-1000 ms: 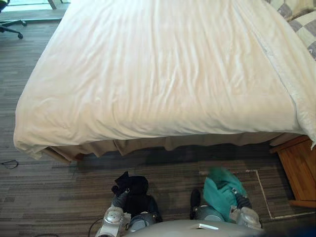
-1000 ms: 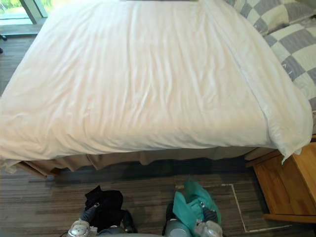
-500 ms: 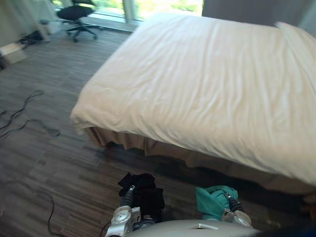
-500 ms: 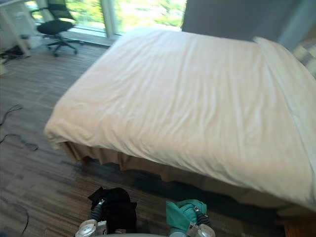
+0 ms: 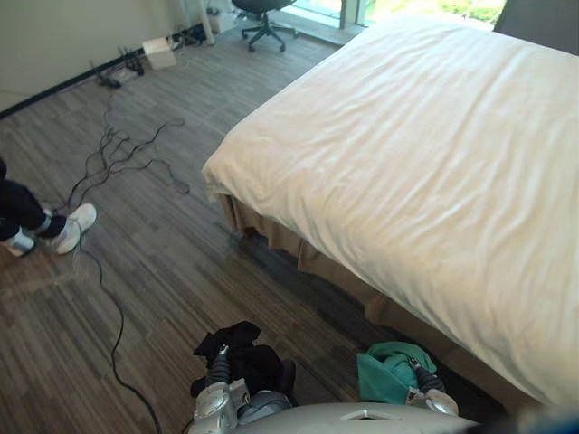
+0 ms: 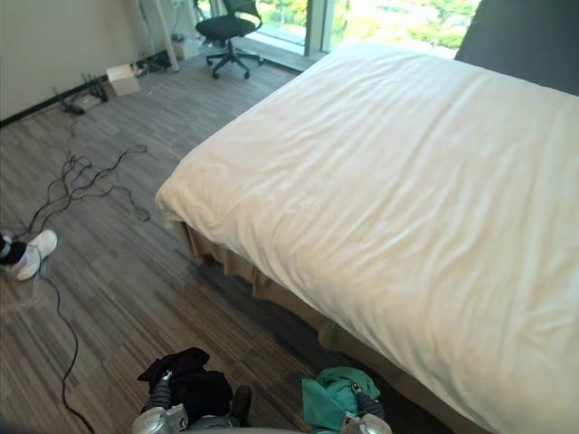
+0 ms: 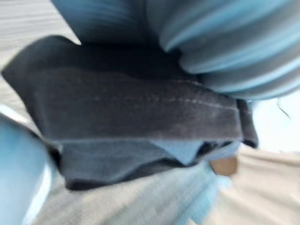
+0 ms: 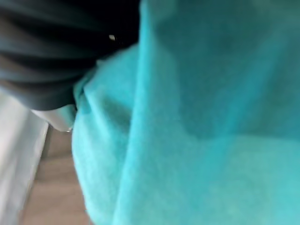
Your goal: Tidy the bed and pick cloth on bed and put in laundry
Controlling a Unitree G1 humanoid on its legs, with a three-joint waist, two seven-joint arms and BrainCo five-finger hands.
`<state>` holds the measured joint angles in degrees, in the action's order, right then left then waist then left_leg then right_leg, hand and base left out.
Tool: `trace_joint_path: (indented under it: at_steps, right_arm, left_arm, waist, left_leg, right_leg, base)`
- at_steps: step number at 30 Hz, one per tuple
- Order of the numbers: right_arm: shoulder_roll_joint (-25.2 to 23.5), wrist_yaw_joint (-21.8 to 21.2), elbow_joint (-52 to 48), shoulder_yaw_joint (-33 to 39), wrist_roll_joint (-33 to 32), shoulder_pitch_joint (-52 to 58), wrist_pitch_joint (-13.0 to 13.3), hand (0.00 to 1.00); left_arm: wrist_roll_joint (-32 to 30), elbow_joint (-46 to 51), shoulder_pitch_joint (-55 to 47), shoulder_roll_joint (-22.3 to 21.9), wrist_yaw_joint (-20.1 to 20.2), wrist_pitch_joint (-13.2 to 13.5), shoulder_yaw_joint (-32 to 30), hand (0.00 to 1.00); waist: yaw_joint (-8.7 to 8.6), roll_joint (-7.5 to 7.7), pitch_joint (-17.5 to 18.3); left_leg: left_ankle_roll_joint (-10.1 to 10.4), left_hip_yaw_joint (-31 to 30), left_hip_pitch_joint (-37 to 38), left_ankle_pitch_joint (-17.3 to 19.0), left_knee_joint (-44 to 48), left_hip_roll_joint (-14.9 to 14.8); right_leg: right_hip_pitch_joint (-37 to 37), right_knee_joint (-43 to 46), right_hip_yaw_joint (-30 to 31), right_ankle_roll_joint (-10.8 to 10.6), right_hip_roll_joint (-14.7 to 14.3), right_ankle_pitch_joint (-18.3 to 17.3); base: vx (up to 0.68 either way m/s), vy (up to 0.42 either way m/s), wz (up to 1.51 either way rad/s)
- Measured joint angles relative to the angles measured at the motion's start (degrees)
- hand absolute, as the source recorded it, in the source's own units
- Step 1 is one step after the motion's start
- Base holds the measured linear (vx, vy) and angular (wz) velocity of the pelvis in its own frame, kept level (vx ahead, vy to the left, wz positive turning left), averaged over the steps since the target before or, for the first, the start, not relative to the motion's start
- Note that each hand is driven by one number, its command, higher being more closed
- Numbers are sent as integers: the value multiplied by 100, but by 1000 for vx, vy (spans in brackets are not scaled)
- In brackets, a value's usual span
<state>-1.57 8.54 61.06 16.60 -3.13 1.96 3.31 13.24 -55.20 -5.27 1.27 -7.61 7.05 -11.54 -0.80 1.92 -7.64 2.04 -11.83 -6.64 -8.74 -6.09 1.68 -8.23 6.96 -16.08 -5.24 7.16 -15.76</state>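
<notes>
The bed (image 5: 407, 163) lies under a smooth cream duvet with nothing loose on top, its near corner (image 5: 217, 172) hanging over a brown skirt. Low in the eye views, over the wooden floor, my left hand (image 5: 220, 369) is shut on a bunched black cloth (image 5: 246, 349); the same black cloth (image 7: 140, 117) sits against the ribbed cover in the left wrist view. My right hand (image 5: 419, 378) is shut on a teal cloth (image 5: 384, 375), beside the bed's edge. That teal cloth (image 8: 197, 140) covers the hand in the right wrist view.
A black office chair (image 5: 262, 14) stands by the window at the far end. Loose cables (image 5: 127, 149) and a white box (image 5: 161, 54) lie along the left wall. A person's white shoes (image 5: 68, 226) stand at the left. Open floor stretches between them and the bed.
The camera has swung left: the bed now sits to the right, and the chair, cables and a person's shoes have come into view. Both cloths stay in my hands.
</notes>
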Motion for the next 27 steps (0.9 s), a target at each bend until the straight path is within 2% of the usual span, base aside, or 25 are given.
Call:
trace_joint_path:
  at_steps: [1, 2, 3, 4, 5, 6, 8, 10, 12, 14, 16, 17, 19, 21, 22, 23, 25, 27]
  right_arm:
    - [-1, 15, 4, 31, 1, 0, -2, 100]
    - [-13, 41, 1, 84, 0, 13, 2, 100]
    - [-21, 67, 9, 101, -4, 27, 1, 100]
    - [102, 78, 14, 110, -4, 32, -6, 100]
    - [167, 79, 10, 108, -5, 44, -8, 100]
    - [215, 78, -1, 112, -6, 60, -12, 100]
    - [166, 73, -131, 116, -8, 107, -38, 100]
    - [-43, 64, -279, 157, -10, 101, -35, 100]
    - [-202, 54, -289, 186, -11, 97, -42, 100]
    - [-241, 53, -288, 225, -16, 105, -46, 100]
    - [-211, 60, -302, 350, -71, 147, -53, 100]
    - [-202, 61, -358, 371, -76, 176, -56, 100]
    - [-190, 60, -473, 359, -77, 158, -58, 100]
    - [-183, 60, -715, 232, -176, 176, -64, 100]
    - [-203, 60, -819, 166, -239, 228, -67, 100]
    - [-206, 50, -1032, -26, -292, 316, -69, 100]
    - [-216, -60, -1475, -459, -455, 527, -69, 100]
    - [-191, -178, -2129, -775, -518, 842, -40, 100]
  left_arm:
    - [37, 4, 24, 19, 3, -1, -8, 100]
    - [97, 7, 69, 33, 1, -2, -21, 100]
    - [118, 18, 119, 44, 2, -2, -22, 100]
    - [122, 23, 134, 47, 5, -3, -21, 100]
    - [120, 22, 110, 20, 8, -5, -14, 100]
    - [119, 27, 72, 8, 16, -4, -6, 100]
    - [120, 13, 33, 91, 14, -9, -14, 100]
    - [121, -31, -1, 172, 16, -24, -6, 100]
    - [117, -58, -44, 188, 16, -41, -10, 100]
    - [108, -81, -42, 200, 20, -70, -8, 100]
    - [95, -115, -40, 205, 21, -77, 5, 100]
    - [93, -108, -31, 188, 19, -76, 0, 100]
    - [101, -99, -33, 174, 19, -77, 19, 100]
    - [192, 54, -77, 166, 7, -114, 89, 100]
    - [241, 150, -114, 198, -1, -118, 176, 100]
    - [415, 483, -223, 210, -23, -128, 370, 100]
    - [619, 1120, -344, 255, -38, -130, 588, 100]
    - [649, 1820, -456, 227, -14, -122, 941, 100]
  waist:
    - [-8, 30, -31]
    - [-29, 103, -48]
    - [-61, 227, -96]
    - [-61, 135, -134]
    - [-71, 58, -152]
    - [-83, 4, -201]
    - [22, 149, -214]
    - [24, 231, -206]
    - [35, 199, -225]
    - [23, 210, -232]
    - [9, 226, -225]
    - [72, 247, -217]
    - [72, 208, -231]
    - [31, 185, -247]
    - [40, 217, -266]
    - [40, 192, -322]
    - [8, 248, -359]
    - [-15, 247, -362]
  left_leg:
    - [-245, 603, -80, 126, 5, -76]
    - [-529, 1467, -141, 359, 11, -132]
    - [-642, 2310, -140, 432, 50, -197]
    - [-620, 3258, -116, 341, 49, -359]
    - [-514, 3419, -63, 64, 48, -421]
    - [-410, 3403, 34, -286, 49, -446]
    - [-477, 3133, 195, -158, 43, -188]
    - [-558, 2793, 202, -93, 17, -65]
    - [-576, 2574, 223, -80, 17, -56]
    - [-575, 2330, 316, -77, 10, 51]
    - [-531, 2123, 442, 19, 5, 164]
    - [-557, 2105, 457, 73, 6, 189]
    - [-570, 2177, 438, 133, 9, 246]
    - [-576, 2233, 439, 208, 12, 214]
    - [-577, 2190, 463, 207, 14, 219]
    - [-678, 2008, 518, 193, 31, 185]
    - [-716, 1718, 464, 201, 45, 135]
    - [-707, 1362, 497, 137, 48, 73]
  right_leg:
    - [-39, -50, -240, 11, 29, 5]
    - [-82, -103, -472, 23, 121, 22]
    - [-101, -79, -694, 23, 244, 29]
    - [-147, 40, -901, 25, 298, 26]
    - [-218, 110, -957, 32, 293, 22]
    - [-347, 196, -1009, 39, 299, 12]
    - [-505, 434, -1032, 39, 483, 17]
    - [-513, 721, -1163, 83, 550, 97]
    - [-550, 481, -1199, 57, 486, 39]
    - [-564, 133, -1456, -39, 478, 151]
    - [-789, 159, -1728, -99, 526, 185]
    - [-817, 205, -1886, -100, 565, 185]
    - [-800, 365, -2087, -100, 650, 184]
    - [-470, 1374, -2083, -96, 919, 185]
    - [-319, 1804, -2024, 57, 1037, 217]
    - [29, 2527, -1649, 302, 1117, 172]
    - [451, 2491, -802, 192, 729, -186]
    - [733, 1999, 160, 114, 137, -284]
  base:
    - [-24, 20, 138]
    - [0, 34, 131]
    - [90, 60, 150]
    - [122, 80, 131]
    - [172, 113, 114]
    - [144, 94, 91]
    - [149, 88, 74]
    - [201, 75, 75]
    - [154, 50, 58]
    - [38, 19, 73]
    - [25, -23, 72]
    - [36, -39, 37]
    - [39, -24, 35]
    - [81, 15, 34]
    - [151, 65, 31]
    - [151, 72, 52]
    - [154, 41, 73]
    - [197, -1, 90]
